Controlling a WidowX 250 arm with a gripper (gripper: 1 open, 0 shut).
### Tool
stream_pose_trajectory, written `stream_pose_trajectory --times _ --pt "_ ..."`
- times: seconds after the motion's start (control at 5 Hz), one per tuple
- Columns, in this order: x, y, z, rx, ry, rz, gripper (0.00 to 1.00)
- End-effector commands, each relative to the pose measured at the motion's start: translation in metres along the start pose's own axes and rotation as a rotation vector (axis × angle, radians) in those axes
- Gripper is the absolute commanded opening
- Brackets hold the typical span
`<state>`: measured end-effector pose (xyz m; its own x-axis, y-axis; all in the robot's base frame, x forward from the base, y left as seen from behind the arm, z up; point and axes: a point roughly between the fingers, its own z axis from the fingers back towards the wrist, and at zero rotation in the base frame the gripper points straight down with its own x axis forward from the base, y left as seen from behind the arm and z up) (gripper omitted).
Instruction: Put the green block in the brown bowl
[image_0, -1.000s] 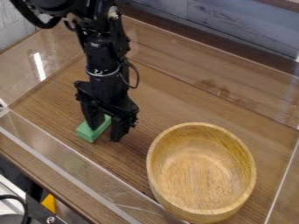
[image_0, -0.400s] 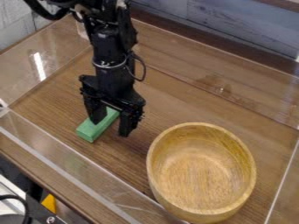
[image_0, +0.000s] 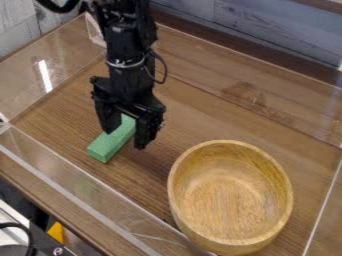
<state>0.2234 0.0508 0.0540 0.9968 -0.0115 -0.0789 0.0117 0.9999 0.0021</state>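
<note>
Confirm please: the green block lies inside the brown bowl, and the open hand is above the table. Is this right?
Not quite. The green block lies on the table, left of the empty brown bowl, as the camera view shows. The hand is open above the table.

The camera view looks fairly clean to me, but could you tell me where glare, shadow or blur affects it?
In the camera view, white glare streaks the clear enclosure wall at left; the small flat bright green block and large round light-brown wooden bowl look sharp, the bowl's inside shaded on its far and right sides; the black gripper shows little detail.
</note>
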Motion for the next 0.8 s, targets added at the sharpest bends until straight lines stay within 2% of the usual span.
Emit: stream_pose_trajectory --times 0.0,0.4,0.6 --pt "0.010 0.004 0.019 0.024 -0.056 0.006 1.00" --pt "0.006 0.002 0.005 0.035 -0.050 -0.010 1.00" --pt "0.006 0.004 0.003 0.044 -0.047 -0.076 1.00"
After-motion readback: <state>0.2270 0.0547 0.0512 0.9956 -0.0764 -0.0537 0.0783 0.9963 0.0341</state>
